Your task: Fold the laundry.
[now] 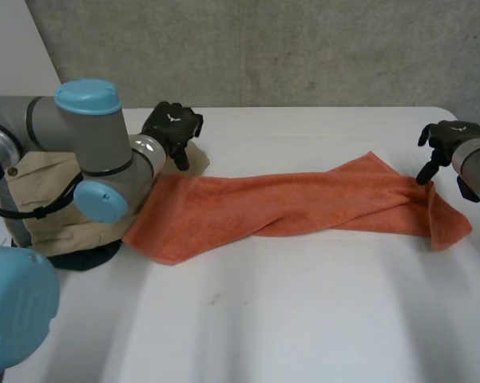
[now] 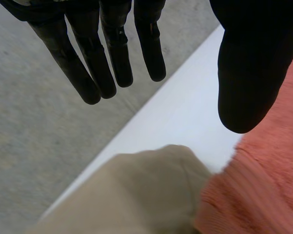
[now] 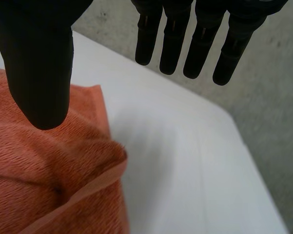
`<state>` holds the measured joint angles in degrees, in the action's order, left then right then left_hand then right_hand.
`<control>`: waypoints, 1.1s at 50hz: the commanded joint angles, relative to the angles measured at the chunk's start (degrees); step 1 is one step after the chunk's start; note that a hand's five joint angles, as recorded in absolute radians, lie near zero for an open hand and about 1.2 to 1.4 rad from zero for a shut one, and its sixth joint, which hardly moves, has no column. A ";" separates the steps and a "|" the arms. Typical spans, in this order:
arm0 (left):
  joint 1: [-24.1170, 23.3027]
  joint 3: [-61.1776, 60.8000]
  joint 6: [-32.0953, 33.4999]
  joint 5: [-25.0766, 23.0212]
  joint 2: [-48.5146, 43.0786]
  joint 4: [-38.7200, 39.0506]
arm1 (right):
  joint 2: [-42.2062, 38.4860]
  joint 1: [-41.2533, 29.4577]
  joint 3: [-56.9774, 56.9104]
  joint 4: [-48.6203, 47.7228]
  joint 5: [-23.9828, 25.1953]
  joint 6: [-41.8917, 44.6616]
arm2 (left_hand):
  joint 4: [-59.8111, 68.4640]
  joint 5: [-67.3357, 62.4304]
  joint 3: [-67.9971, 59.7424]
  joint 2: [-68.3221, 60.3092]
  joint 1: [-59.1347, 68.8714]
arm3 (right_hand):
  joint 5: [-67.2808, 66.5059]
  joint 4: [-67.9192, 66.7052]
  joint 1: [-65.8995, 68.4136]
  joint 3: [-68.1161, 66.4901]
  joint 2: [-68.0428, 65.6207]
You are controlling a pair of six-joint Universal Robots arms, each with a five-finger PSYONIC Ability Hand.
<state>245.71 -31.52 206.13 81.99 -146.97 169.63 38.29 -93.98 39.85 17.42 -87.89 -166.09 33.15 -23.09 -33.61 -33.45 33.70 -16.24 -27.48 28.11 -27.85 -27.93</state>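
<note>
On the near side of the orange towel (image 1: 303,203), you have bare white surface (image 1: 287,319). The towel lies as a long, loosely twisted band, with its long axis running across the surface from one arm to the other.

At the towel's left end, a beige garment (image 1: 48,199) sits heaped over something dark (image 1: 88,257), partly under the left arm (image 1: 96,152). The left hand (image 1: 173,128) hovers at that end's far corner, fingers straight and spread from the thumb, holding nothing.

At the towel's right end, the right hand (image 1: 445,140) is equally spread. Its thumb is over the cloth and its fingers reach past the edge, with nothing pinched. Contact cannot be confirmed.

Each hand is nearest its own end, so judge the coming step as a grasp at both ends. Expect the twist near the towel's middle to need flattening. Beyond the towel, the surface ends at a grey concrete wall (image 1: 303,48).
</note>
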 commanded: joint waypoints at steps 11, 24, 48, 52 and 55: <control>0.21 22.11 0.93 -0.87 -14.66 -18.02 | -12.71 2.48 -14.71 4.29 2.55 -1.43 | 4.64 -4.69 -4.17 -4.33 4.08 | -4.96 -3.72 3.08 -3.34 -3.26; -0.50 23.43 7.17 -0.52 -16.68 -18.55 | -15.52 3.36 -16.82 6.22 6.68 -1.52 | 18.93 -18.99 -18.47 -18.63 18.38 | -29.15 -27.91 27.27 -27.53 -27.46; -0.15 24.94 -10.82 5.28 7.91 11.93 | 8.19 1.78 -14.37 -23.82 5.28 -9.95 | 46.85 -46.91 -46.39 -46.55 46.30 | -53.76 -52.52 51.89 -52.15 -52.07; 0.56 14.66 -12.94 4.58 14.33 15.20 | 14.00 2.30 -6.64 -26.65 7.91 -10.92 | 46.85 -46.91 -46.39 -46.55 46.30 | -53.76 -52.52 51.89 -52.15 -52.07; 0.38 5.53 -12.94 3.61 17.06 14.94 | 16.99 2.66 0.65 -24.28 12.30 -11.27 | 46.85 -46.91 -46.39 -46.55 46.30 | -53.76 -52.52 51.89 -52.15 -52.07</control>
<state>245.79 -10.55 194.87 86.87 -136.74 182.58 49.06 -92.04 28.87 -7.51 -81.25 -176.54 68.41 -56.19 -67.88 -68.30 65.01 -56.75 -68.36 63.31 -67.93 -67.42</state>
